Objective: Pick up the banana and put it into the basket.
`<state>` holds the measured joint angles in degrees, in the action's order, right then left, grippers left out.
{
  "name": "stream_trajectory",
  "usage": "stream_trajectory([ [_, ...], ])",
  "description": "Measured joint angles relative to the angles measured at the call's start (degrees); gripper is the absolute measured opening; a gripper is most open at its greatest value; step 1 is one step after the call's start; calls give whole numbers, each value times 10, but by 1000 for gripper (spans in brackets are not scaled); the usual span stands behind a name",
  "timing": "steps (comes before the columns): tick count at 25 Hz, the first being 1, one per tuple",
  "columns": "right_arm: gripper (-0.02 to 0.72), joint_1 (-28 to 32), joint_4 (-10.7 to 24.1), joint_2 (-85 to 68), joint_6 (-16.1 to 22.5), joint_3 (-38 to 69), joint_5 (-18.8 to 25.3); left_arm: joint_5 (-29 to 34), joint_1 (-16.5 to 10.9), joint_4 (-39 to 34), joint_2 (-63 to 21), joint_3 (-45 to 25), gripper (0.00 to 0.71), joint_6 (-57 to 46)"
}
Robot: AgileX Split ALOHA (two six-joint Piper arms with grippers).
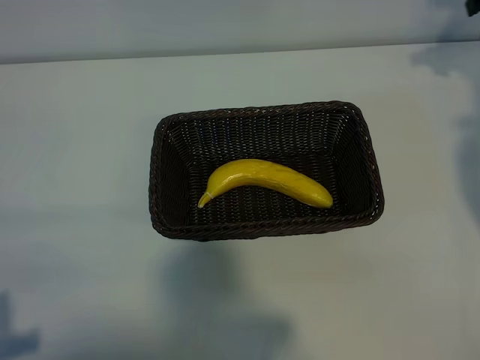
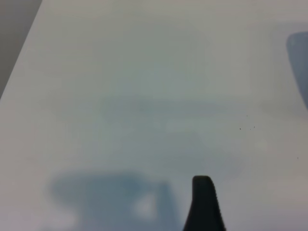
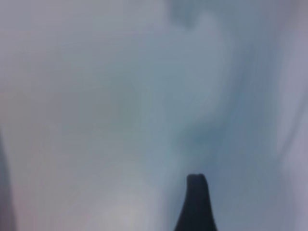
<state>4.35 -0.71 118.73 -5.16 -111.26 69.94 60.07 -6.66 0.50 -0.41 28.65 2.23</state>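
Note:
The yellow banana point(image 1: 264, 180) lies flat inside the dark brown wicker basket point(image 1: 266, 229), stem end toward the basket's left side. The basket stands in the middle of the white table. Only a dark bit of the right arm shows in the exterior view. In the left wrist view only one dark finger point(image 2: 203, 197) of the left gripper shows, over bare table, with a blue-grey shape at the right edge. The right wrist view likewise shows a single dark finger point(image 3: 196, 202) of the right gripper over bare table. Both grippers are open and hold nothing. Neither wrist view shows the banana or the basket.
The white table point(image 1: 75, 150) runs to a far edge along the top of the exterior view. Soft shadows lie on it in front of the basket and at the right. A dark bit of the rig point(image 1: 473, 6) shows at the top right corner.

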Motion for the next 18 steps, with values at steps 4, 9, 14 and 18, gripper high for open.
stream_trajectory([
  [4, 567, 1, 1, 0, 0, 0, 1, 0, 0, 0, 0, 0, 542, 0],
  [9, 567, 0, -2, -20, 0, 37, -2, 0, 0, 0, 0, 0, 542, 0],
  [14, 567, 0, -1, -94, -27, 153, -2, 0, 0, 0, 0, 0, 542, 0],
  [18, 566, 0, 0, -179, -34, 252, -2, 0, 0, 0, 0, 0, 542, 0],
])
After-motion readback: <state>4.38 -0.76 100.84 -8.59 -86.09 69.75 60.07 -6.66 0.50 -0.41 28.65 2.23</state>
